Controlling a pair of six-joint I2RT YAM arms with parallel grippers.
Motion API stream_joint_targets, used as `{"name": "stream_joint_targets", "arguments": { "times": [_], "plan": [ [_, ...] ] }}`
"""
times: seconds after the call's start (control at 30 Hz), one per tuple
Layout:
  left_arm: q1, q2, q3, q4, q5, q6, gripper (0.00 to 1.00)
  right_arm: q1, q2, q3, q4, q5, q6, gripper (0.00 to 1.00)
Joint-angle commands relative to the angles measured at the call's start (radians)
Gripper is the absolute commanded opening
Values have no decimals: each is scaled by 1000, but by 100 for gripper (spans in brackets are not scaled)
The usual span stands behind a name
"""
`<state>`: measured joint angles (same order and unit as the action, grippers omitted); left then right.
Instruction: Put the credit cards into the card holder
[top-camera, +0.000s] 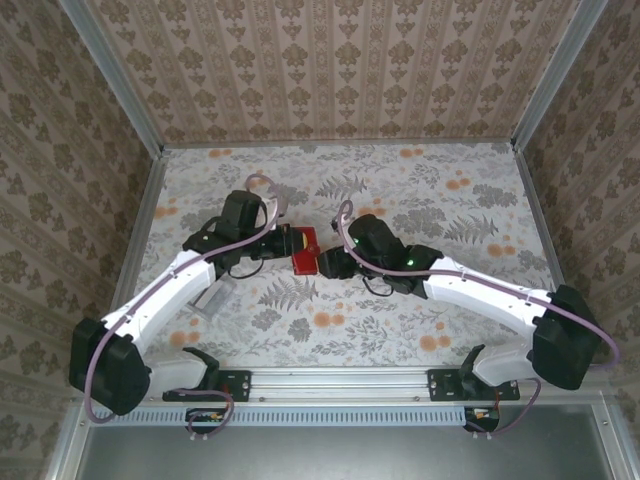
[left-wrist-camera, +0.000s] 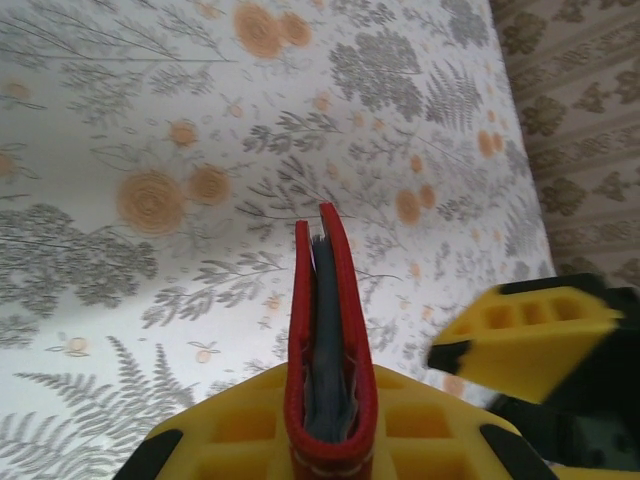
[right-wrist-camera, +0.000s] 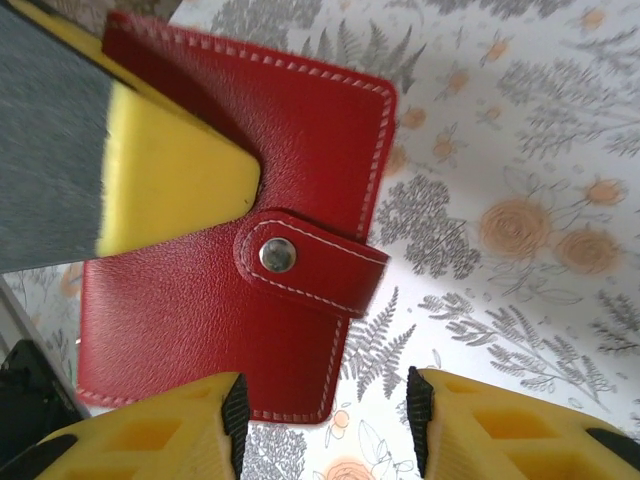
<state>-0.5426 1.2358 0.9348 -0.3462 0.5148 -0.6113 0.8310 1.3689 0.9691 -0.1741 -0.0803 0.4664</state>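
Note:
The card holder (top-camera: 305, 250) is a red stitched case, folded, its snap strap (right-wrist-camera: 290, 260) fastened across the open edge. My left gripper (left-wrist-camera: 328, 425) is shut on it and holds it edge-up over the floral table. Its yellow finger (right-wrist-camera: 170, 180) presses on the red cover (right-wrist-camera: 200, 310). Between the covers (left-wrist-camera: 332, 330) I see only grey-blue layers, and the credit cards are hidden. My right gripper (right-wrist-camera: 325, 420) is open just below the holder's lower corner, with nothing between its fingers. One of its fingers (left-wrist-camera: 525, 335) shows to the right of the holder.
A pale flat rectangular piece (top-camera: 213, 300) lies on the table beside the left forearm; I cannot tell what it is. Patterned walls (top-camera: 330, 70) close the table in at the back and sides. The two arms meet at the table's centre.

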Motion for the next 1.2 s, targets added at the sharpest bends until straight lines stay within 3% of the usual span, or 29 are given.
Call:
{"name": "stream_joint_targets", "arguments": {
  "times": [0.0, 0.23, 0.5, 0.63, 0.73, 0.9, 1.17],
  "plan": [
    [-2, 32, 1, 81, 150, -57, 0, -1, 15, 19, 39, -86, -8, 52],
    [-2, 54, 8, 74, 167, -69, 0, -3, 4, 7, 41, -30, -2, 56],
    [-3, 83, -32, 184, 269, -158, 0, -1, 15, 27, 14, 136, -35, 53],
    [-6, 102, -24, 166, 276, -154, 0, 0, 46, 53, -8, 210, -41, 46],
    [-2, 107, -17, 151, 270, -147, 0, -1, 63, 53, -10, 217, -41, 29],
    [10, 112, -25, 138, 241, -136, 0, -2, 61, 28, -11, 214, -23, 10],
    [26, 151, -11, 85, 189, -91, 0, -37, -10, -45, -27, 252, 15, 0]
  ]
}}
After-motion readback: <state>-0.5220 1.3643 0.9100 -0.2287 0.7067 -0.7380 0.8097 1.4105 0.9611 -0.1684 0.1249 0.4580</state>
